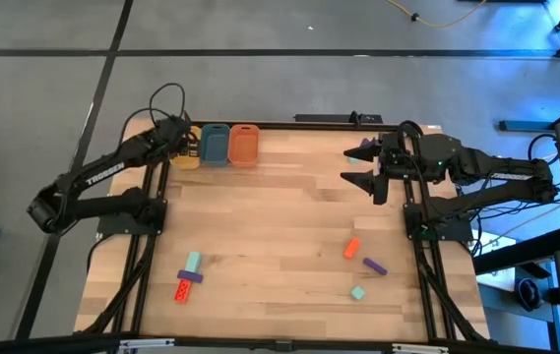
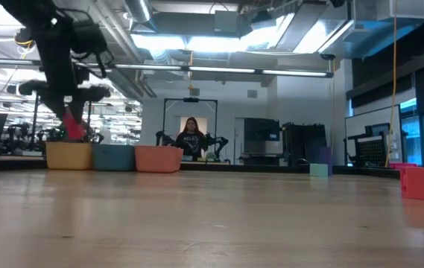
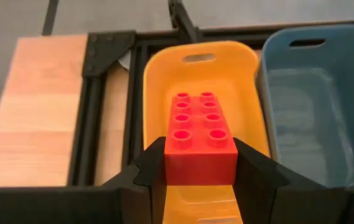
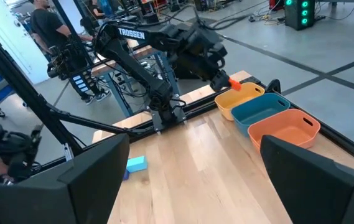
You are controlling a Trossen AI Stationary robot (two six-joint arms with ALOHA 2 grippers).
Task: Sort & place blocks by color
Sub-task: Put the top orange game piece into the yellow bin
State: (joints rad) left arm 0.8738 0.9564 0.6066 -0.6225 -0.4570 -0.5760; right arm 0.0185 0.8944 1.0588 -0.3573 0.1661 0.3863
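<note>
The left end effector (image 3: 200, 180) grips a red block (image 3: 199, 140) above the yellow tub (image 3: 158, 81) at the desk's (image 1: 280, 216) far-left corner (arm lettered "TROSSEN"). The right end effector (image 1: 358, 167) hangs spread, empty.

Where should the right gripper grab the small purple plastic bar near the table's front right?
Across the short width of the purple plastic bar, at mid-length, coming straight down. It lies flat and diagonal, so turn the wrist to match. The orange-red block lies close, so keep the fingers clear of it. The right gripper is open, well behind.
</note>
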